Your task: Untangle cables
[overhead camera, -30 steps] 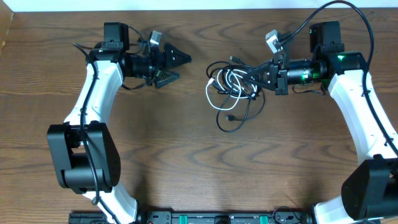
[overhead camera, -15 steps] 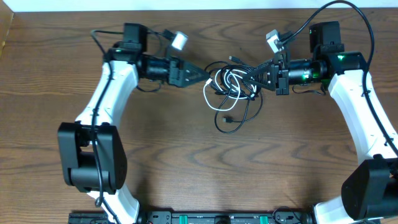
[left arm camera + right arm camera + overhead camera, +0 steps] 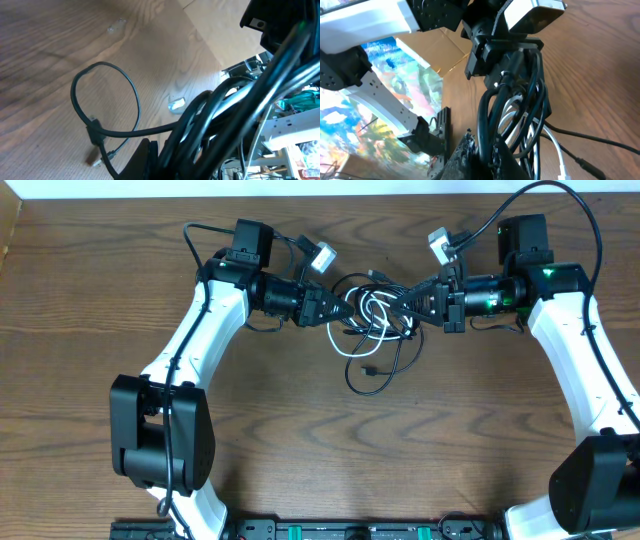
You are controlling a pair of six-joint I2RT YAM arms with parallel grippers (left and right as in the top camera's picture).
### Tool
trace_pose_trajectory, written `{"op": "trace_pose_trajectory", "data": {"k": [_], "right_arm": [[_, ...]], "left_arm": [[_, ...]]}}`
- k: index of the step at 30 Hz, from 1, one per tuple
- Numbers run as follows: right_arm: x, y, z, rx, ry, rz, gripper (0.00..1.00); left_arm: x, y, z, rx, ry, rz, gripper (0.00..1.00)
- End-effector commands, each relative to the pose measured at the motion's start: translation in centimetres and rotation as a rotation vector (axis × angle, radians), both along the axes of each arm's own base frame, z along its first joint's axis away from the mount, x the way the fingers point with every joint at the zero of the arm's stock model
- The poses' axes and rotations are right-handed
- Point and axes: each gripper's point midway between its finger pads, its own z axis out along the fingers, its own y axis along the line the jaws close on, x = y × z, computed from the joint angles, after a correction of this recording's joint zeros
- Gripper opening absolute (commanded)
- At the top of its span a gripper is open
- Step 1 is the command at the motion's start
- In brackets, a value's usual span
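Observation:
The cables (image 3: 374, 318) hang in a tangle above the table's far middle: black loops wound with a short white cord (image 3: 368, 304). One black loop (image 3: 378, 372) trails toward the front with a small plug end. My left gripper (image 3: 334, 308) is shut on the tangle's left side, and black cords (image 3: 225, 120) crowd its jaws (image 3: 170, 156). In the left wrist view a black loop (image 3: 105, 100) hangs above the wood. My right gripper (image 3: 418, 302) is shut on the right side, with black strands (image 3: 487, 120) pinched between its fingers (image 3: 487, 150). The white cord (image 3: 555, 145) passes beside them.
The tangle is stretched between the two grippers, which face each other. In the right wrist view the left arm's gripper and camera (image 3: 510, 35) sit close ahead. Bare brown wood (image 3: 300, 440) spreads across the table's front. The table's far edge (image 3: 320, 195) runs just behind both arms.
My left arm has swung right from the far left up to the tangle, and its jaws have gone from wide open to shut on the cables. The right arm has stayed put.

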Motion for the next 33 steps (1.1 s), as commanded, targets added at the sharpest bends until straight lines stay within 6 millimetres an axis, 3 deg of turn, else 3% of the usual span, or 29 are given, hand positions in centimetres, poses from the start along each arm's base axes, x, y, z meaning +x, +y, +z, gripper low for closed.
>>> {"op": "trace_pose_trajectory", "data": {"k": [1, 4, 6, 8, 11, 14, 18, 21, 27, 33], "right_arm": [[-0.1, -0.2, 0.6, -0.028, -0.039, -0.016, 0.13], [1.4, -1.1, -1.9, -0.183, -0.033, -0.102, 0.22], [2.4, -2.0, -3.5, -0.288, -0.049, -0.159, 0.41], [3.2, -2.1, -3.4, -0.298, -0.092, -0.175, 0.54], [4.6, -1.7, -1.7, -0.256, -0.163, -0.197, 0.63], [4.9, -1.1, -1.2, -0.245, -0.211, -0.190, 0.63], [3.9, 1.3, -1.3, -0.258, -0.309, -0.107, 0.61], [3.1, 3.4, -2.9, -0.370, -0.416, -0.048, 0.61], [2.0, 5.3, -5.6, -0.571, -0.599, 0.054, 0.59], [1.6, 6.1, -6.9, -0.692, -0.684, 0.099, 0.56]], "left_arm": [[0.4, 0.9, -0.5, 0.011, 0.023, 0.021, 0.08], [0.2, 1.5, -0.7, 0.019, 0.065, 0.035, 0.08], [0.0, 2.0, -1.0, 0.036, 0.098, 0.050, 0.08], [-0.1, 2.7, -1.8, 0.084, 0.124, 0.071, 0.08], [-0.7, 3.6, -3.5, 0.188, 0.180, 0.100, 0.08], [-1.3, 3.7, -3.6, 0.196, 0.216, 0.097, 0.08], [-1.8, 3.8, -3.7, 0.202, 0.244, 0.093, 0.08], [-2.2, 3.9, -3.7, 0.202, 0.242, 0.080, 0.08], [-4.4, 4.2, -3.7, 0.212, 0.216, -0.014, 0.08], [-5.5, 4.3, -3.6, 0.208, 0.194, -0.066, 0.08]]}}
